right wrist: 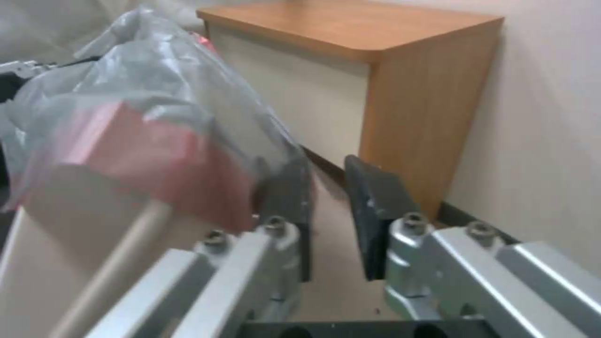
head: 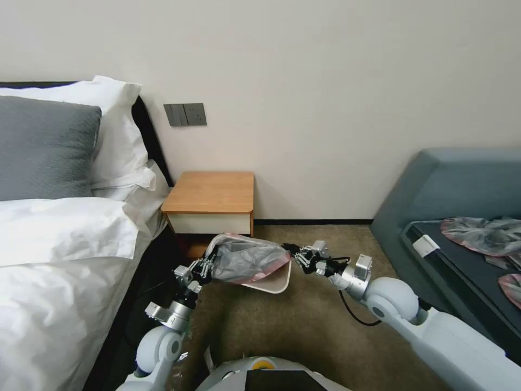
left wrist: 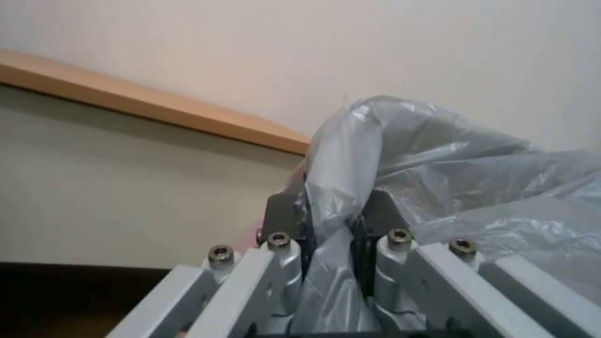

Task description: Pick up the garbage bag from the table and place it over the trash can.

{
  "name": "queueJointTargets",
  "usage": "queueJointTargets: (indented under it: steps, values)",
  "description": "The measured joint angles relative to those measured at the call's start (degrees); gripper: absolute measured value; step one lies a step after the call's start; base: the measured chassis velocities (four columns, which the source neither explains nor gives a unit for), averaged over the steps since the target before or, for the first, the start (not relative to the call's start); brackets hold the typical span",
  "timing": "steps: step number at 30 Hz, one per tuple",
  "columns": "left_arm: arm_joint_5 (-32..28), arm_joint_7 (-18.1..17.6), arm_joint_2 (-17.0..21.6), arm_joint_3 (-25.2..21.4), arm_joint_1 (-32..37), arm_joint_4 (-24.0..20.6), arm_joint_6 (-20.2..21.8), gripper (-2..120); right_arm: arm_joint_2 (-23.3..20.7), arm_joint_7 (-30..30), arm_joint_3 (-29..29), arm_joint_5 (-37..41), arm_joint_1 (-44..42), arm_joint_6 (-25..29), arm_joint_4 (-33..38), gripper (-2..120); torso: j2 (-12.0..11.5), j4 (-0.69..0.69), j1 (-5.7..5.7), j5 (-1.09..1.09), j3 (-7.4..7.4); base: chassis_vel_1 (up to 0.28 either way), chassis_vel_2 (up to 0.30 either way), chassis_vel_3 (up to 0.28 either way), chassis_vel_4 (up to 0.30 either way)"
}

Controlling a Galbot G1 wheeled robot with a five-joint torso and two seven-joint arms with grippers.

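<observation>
The garbage bag [head: 247, 258], crinkly grey plastic with a pink rim, lies bunched over the top of the trash can, whose cream rim [head: 273, 284] shows below it, on the floor in front of the table [head: 209, 193]. My left gripper [head: 209, 266] is shut on the bag's left end; the left wrist view shows the plastic [left wrist: 438, 155] pinched between its fingers [left wrist: 281, 220]. My right gripper [head: 290, 251] is open at the bag's right edge. In the right wrist view nothing lies between its fingers [right wrist: 375, 197], and the bag [right wrist: 144, 108] rests beside one finger above the trash can [right wrist: 125, 249].
A bed [head: 59, 260] with white and grey pillows runs along the left. A grey sofa [head: 450, 190] on the right carries flat grey-and-pink bags [head: 480, 233]. Brown carpet [head: 304, 331] spreads around the can. The wall stands close behind the table.
</observation>
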Motion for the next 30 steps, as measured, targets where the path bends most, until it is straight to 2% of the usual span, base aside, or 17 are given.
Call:
queueJointTargets:
  steps: [2, 4, 6, 7, 11, 12, 13, 14, 15, 16, 18, 21, 22, 24, 25, 27, 30]
  values:
    - [0.09, -0.41, 0.01, 0.07, -0.01, 0.00, 0.39, 8, 0.23, -0.26, 1.12, -0.40, -0.87, 0.55, 0.00, 30, 0.00, 0.00, 0.00, -0.01, 0.00, 0.000, 0.000, 0.000, 0.000]
    - [0.14, -0.59, -0.01, 0.11, -0.01, 0.00, 0.47, 8, 0.33, -0.28, 1.42, -0.46, -1.11, 0.63, 0.04, 33, 0.00, 0.00, 0.00, -0.01, 0.00, 0.000, 0.000, 0.000, 0.000]
    - [0.48, -2.13, -0.17, 0.21, 0.02, -0.01, 1.09, 8, 0.66, -0.48, 2.85, -1.13, -2.13, 1.21, 0.17, 44, 0.00, 0.00, 0.00, -0.01, 0.00, 0.000, 0.000, 0.000, 0.000]
    - [0.48, -2.13, -0.17, 0.21, 0.02, -0.01, 1.09, 8, 0.66, -0.48, 2.85, -1.13, -2.13, 1.21, 0.17, 44, 0.00, 0.00, 0.00, -0.01, 0.00, 0.000, 0.000, 0.000, 0.000]
    - [2.10, -8.14, -0.32, 0.32, 0.13, -0.23, 2.45, 8, 2.00, -0.64, 6.37, -3.94, -4.16, 3.69, 0.60, 62, 0.00, 0.00, 0.00, -0.01, 0.00, 0.000, 0.000, 0.000, 0.000]
    - [2.10, -8.14, -0.32, 0.32, 0.13, -0.23, 2.45, 8, 2.00, -0.64, 6.37, -3.94, -4.16, 3.69, 0.60, 62, 0.00, 0.00, 0.00, -0.01, 0.00, 0.000, 0.000, 0.000, 0.000]
    - [2.78, -10.20, -0.34, 0.33, 0.20, -0.20, 2.68, 8, 3.27, -0.41, 8.39, -6.66, -4.98, 4.74, 1.31, 70, 0.00, 0.00, 0.00, -0.01, 0.00, 0.000, 0.000, 0.000, 0.000]
    - [3.35, -11.25, -0.36, 0.33, 0.23, -0.12, 2.70, 8, 4.11, -0.14, 9.60, -9.12, -5.46, 4.92, 2.04, 71, 0.00, 0.00, 0.00, 0.00, 0.00, 0.000, 0.000, 0.000, 0.000]
    - [3.66, -11.82, -0.38, 0.33, 0.26, -0.05, 2.71, 8, 4.65, 0.00, 10.43, -10.56, -5.75, 4.99, 2.51, 77, 0.00, 0.00, 0.00, 0.00, 0.00, 0.000, 0.000, 0.000, 0.000]
    - [3.66, -11.82, -0.38, 0.33, 0.26, -0.05, 2.71, 8, 4.65, 0.00, 10.43, -10.56, -5.75, 4.99, 2.51, 77, 0.00, 0.00, 0.00, 0.00, 0.00, 0.000, 0.000, 0.000, 0.000]
    - [4.67, -14.02, -0.70, 0.52, 0.33, 0.02, 2.64, 8, 7.25, 2.15, 12.25, -15.39, -6.80, 4.87, 6.03, 87, 0.00, 0.00, 0.00, -0.01, 0.00, 0.000, 0.000, 0.000, 0.000]
    - [5.25, -15.25, -1.10, 0.75, 0.32, 0.05, 2.06, 8, 9.60, 6.91, 10.87, -15.78, -7.23, 3.31, 10.52, 96, 0.01, 0.00, 0.00, -0.03, 0.00, 0.000, 0.000, 0.000, 0.000]
    - [5.42, -15.93, -1.53, 1.08, 0.21, 0.17, 1.36, 8, 11.71, 11.98, 8.64, -12.87, -7.58, 1.68, 13.76, 99, 0.00, 0.02, 0.00, -0.04, 0.00, 0.000, 0.000, 0.000, 0.000]
    - [5.45, -16.10, -1.68, 1.19, 0.15, 0.22, 1.14, 8, 12.69, 14.14, 7.68, -11.10, -7.78, 0.85, 15.13, 99, 0.00, 0.02, 0.00, -0.01, 0.00, 0.000, 0.000, 0.000, 0.000]
    - [5.48, -16.71, -2.12, 1.54, -0.10, 0.37, 0.39, 8, 15.80, 20.40, 4.57, -4.18, -8.51, -2.73, 18.90, 100, 0.00, 0.01, 0.00, -0.02, 0.00, 0.000, 0.000, 0.000, 0.000]
    - [5.22, -17.34, -2.61, 1.85, -0.26, 0.49, -0.62, 8, 20.70, 28.41, 0.03, 7.51, -9.83, -8.08, 20.74, 100, 0.01, -0.01, 0.00, 0.01, -0.01, 0.000, 0.000, 0.000, 0.000]
    - [4.79, -17.37, -2.78, 1.86, -0.25, 0.49, -1.20, 8, 23.57, 31.82, -1.63, 13.98, -10.34, -11.90, 21.12, 100, 0.01, -0.01, 0.00, -0.02, -0.01, 0.000, 0.000, 0.000, 0.000]
